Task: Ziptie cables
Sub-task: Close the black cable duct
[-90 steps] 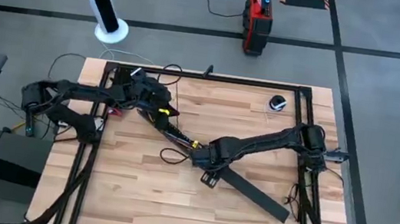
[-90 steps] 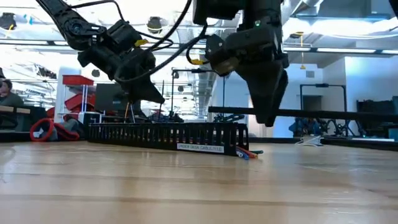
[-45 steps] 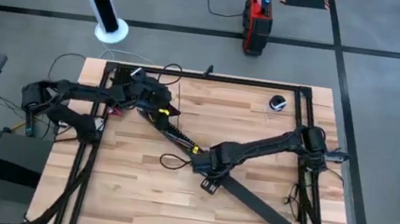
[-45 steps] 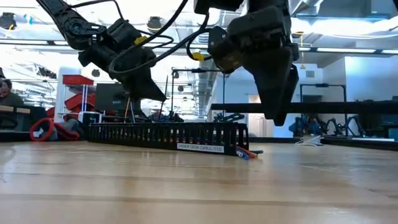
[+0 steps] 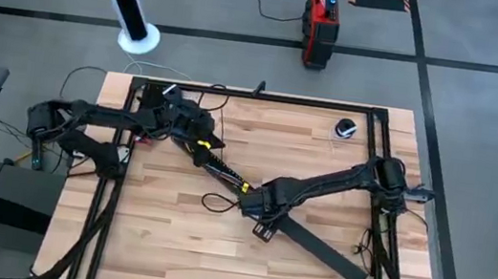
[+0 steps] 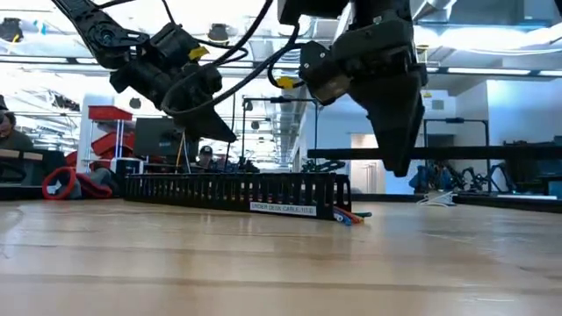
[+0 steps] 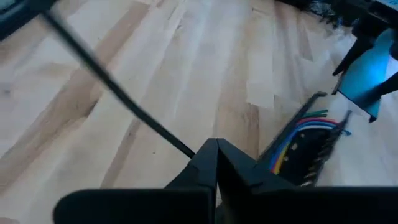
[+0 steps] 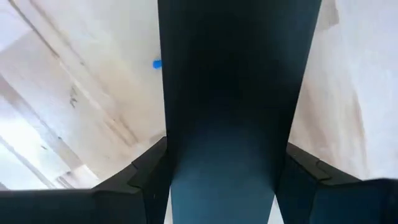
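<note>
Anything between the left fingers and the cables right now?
Yes. The cables lie inside the slotted channel, its walls around them; only the ends poke out. The left gripper, shut on a thin black tie, hangs above it. The right gripper holds the flat strip raised near those ends.

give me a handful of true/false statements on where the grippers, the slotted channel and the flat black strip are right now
1. The right gripper holds the flat black strip between its fingers. True.
2. The left gripper is wide open. False: its fingers are closed together, on a thin black strand.
3. The slotted channel is lifted off the table. False: it rests on the wood.
4. Coloured cables stick out of the channel's end. True.
5. The flat strip lies on the table. False: in the low view it is held above it.
</note>
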Controlling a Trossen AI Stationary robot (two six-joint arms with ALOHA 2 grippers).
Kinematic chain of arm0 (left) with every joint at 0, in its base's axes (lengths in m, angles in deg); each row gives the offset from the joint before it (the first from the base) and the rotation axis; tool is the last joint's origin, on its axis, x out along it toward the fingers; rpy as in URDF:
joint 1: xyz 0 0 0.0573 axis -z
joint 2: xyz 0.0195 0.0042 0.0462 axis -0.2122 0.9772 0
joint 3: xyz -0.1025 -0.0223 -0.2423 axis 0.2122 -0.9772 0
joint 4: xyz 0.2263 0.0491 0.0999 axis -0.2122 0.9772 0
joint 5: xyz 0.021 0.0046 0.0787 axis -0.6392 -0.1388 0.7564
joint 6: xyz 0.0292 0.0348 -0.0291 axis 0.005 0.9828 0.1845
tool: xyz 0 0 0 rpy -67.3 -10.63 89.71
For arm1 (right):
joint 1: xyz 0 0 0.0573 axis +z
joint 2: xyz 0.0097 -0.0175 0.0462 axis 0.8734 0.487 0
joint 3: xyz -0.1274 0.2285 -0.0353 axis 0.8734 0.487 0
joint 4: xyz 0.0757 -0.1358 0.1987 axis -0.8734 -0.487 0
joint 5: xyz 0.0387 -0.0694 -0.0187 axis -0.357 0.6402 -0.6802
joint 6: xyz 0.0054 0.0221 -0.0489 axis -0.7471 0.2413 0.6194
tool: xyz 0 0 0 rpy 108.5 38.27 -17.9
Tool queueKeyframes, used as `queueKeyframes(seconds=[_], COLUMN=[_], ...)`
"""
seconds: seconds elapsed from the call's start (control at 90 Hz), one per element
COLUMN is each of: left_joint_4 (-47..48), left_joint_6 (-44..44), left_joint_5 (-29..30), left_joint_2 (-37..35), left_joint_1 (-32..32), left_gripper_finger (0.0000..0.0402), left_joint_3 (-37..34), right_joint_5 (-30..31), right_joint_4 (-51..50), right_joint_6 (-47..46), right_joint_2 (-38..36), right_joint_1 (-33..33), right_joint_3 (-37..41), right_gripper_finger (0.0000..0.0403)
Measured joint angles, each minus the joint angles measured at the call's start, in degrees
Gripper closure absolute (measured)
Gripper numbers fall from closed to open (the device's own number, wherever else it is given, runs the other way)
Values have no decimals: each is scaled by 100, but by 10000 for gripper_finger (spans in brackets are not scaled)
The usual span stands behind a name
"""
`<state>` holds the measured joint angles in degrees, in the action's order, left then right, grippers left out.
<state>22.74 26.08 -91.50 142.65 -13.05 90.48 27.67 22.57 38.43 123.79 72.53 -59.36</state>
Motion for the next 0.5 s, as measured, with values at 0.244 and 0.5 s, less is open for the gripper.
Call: queueKeyframes(seconds=[0.244, 0.5], left_joint_4=[2, 2], left_joint_6=[26, -4], left_joint_5=[28, 72], left_joint_2=[0, 0], left_joint_1=[0, 0], left_gripper_finger=[402, 402], left_joint_3=[0, 2], right_joint_5=[-529, -882], right_joint_4=[646, 770], right_joint_6=[-40, -32], right_joint_2=[-4, -2], right_joint_1=[-126, -126], right_joint_3=[534, 574], right_gripper_finger=[206, 206])
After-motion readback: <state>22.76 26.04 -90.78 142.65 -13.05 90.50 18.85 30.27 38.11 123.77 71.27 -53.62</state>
